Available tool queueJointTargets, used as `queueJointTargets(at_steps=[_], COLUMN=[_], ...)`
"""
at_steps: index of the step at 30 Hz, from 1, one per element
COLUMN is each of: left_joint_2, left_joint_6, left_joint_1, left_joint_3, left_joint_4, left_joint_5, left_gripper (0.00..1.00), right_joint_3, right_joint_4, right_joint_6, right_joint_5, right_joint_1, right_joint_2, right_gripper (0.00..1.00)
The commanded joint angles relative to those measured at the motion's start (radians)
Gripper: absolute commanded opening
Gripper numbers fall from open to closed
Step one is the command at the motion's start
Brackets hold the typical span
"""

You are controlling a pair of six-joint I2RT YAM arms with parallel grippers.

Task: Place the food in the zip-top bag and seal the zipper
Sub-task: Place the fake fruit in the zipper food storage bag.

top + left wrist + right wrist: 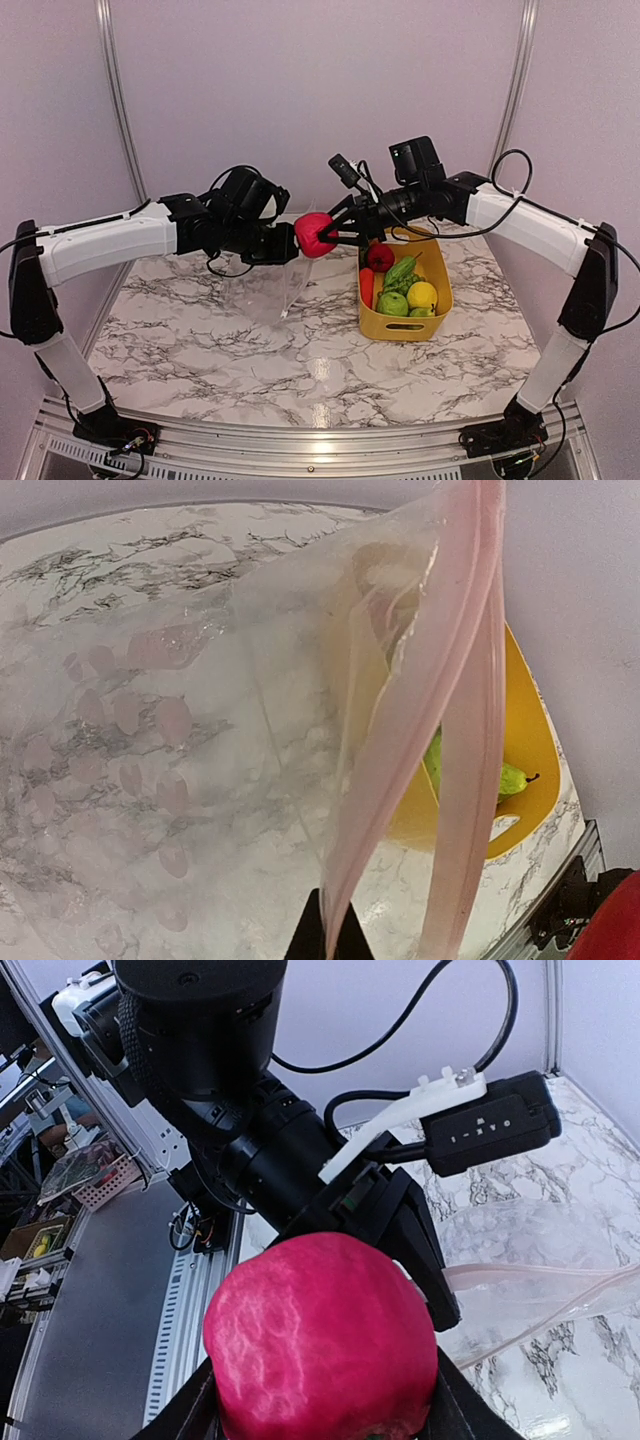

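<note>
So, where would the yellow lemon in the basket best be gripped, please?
Probably across its round middle, straight down from above: the lemon sits on top of the pile in the yellow basket, top exposed, while the basket wall and a green fruit crowd its sides.

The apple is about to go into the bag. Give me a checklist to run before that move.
1. Right pincer closed on the red apple: ok.
2. Left pincer shut on the zip-top bag at its top edge, holding it up: ok.
3. The zipper strips parted at the mouth: ok, in the left wrist view.
4. Mouth wide enough for the apple: cannot tell.
5. Apple directly over the mouth: cannot tell; it sits beside the left pincer.
6. The other food lies in the yellow basket, out of the way: ok.
</note>
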Motion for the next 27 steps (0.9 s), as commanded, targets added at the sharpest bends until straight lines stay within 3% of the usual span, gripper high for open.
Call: queueJointTargets(at_steps=[1, 4, 9, 21, 27], left_joint_2=[-0.055, -0.041, -0.033, -0.112, -0.116], left_joint_6=[-0.014, -0.017, -0.027, -0.055, -0.066], left_joint_1=[-0.031, -0.031, -0.028, -0.028, -0.028], left_joint_3=[0.004, 0.016, 0.02, -0.016, -0.029], left_joint_4=[0.111, 0.096, 0.102, 0.153, 0.162], left_joint_5=[0.065, 0.044, 0.048, 0.049, 0.068], left_gripper=[0.0, 0.0, 0.0, 0.0, 0.0], right_joint_3=[-0.033, -0.054, -0.06, -0.08, -0.094], right_joint_4=[0.045, 0.025, -0.022, 0.006, 0.041], right_joint_6=[0.025, -0.037, -0.104, -0.085, -0.058], right_joint_5=[-0.011, -0.159, -0.182, -0.057, -0.072], right_joint_1=[-0.007, -0.008, -0.007, -0.018, -0.034], right_joint_2=[-0.002, -0.039, -0.063, 0.028, 0.031], right_gripper=[0.32, 0.34, 0.34, 0.31, 0.3])
